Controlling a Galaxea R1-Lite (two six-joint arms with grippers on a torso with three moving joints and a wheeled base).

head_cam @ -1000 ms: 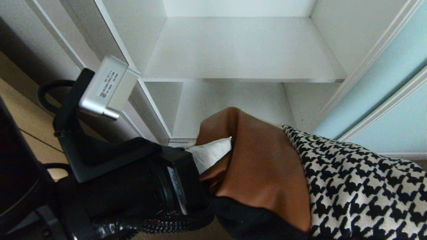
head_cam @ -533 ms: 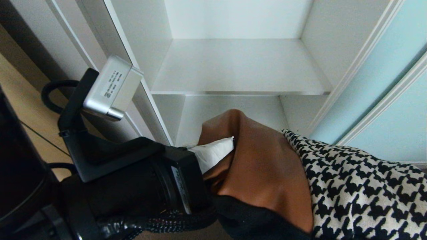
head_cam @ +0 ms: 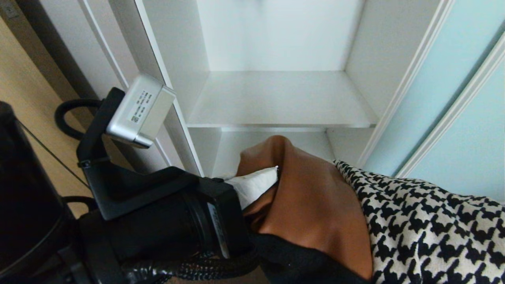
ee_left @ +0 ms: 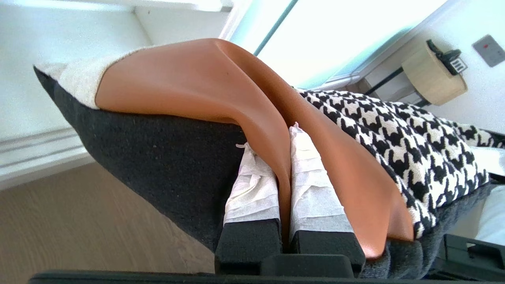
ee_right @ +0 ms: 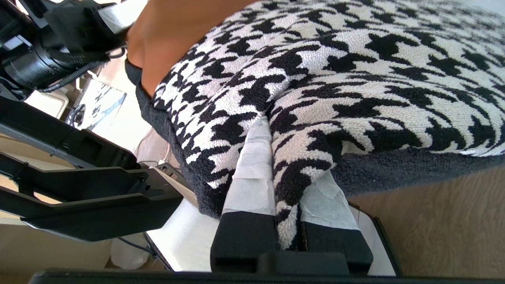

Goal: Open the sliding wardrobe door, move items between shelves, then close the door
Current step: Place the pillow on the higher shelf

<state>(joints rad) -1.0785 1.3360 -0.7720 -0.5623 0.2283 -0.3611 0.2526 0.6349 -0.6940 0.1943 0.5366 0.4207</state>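
Fingers first: both grippers are pinching folds of the cushion (head_cam: 394, 221), not its body. Left gripper (ee_left: 283, 189) is clamped on a ridge of the brown panel, right gripper (ee_right: 285, 185) on a tuck of houndstooth at the far side. Cushion hangs between the two, outside the wardrobe, in front of and below the empty shelf (head_cam: 282, 100).

Risks, biggest thing down:

- Wardrobe opening: door (head_cam: 453, 118) is slid aside on the right, its frame close to the cushion's houndstooth end. White upright (head_cam: 158, 71) bounds the left, right next to the left wrist camera (head_cam: 140, 112). Cushion plus both wrists looks about as wide as the bay, so I'd expect a scrape or a wrist knock on entry if the pair isn't centred.
- Shelf lip: cushion sags between the grips. If the lift stops short, the dark underside probably catches the front edge and the thing gets dragged or folded, not laid flat.
- Cushion: soft, so uneven motion of the arms stretches or twists it; one grip then carries most of the load.
- Grips: each is only a thin fold between taped fingers (ee_left: 252, 189). The brown panel looks smooth, so that's the one I'd bet on slipping. Lose either and the cushion swings down off the other hand.
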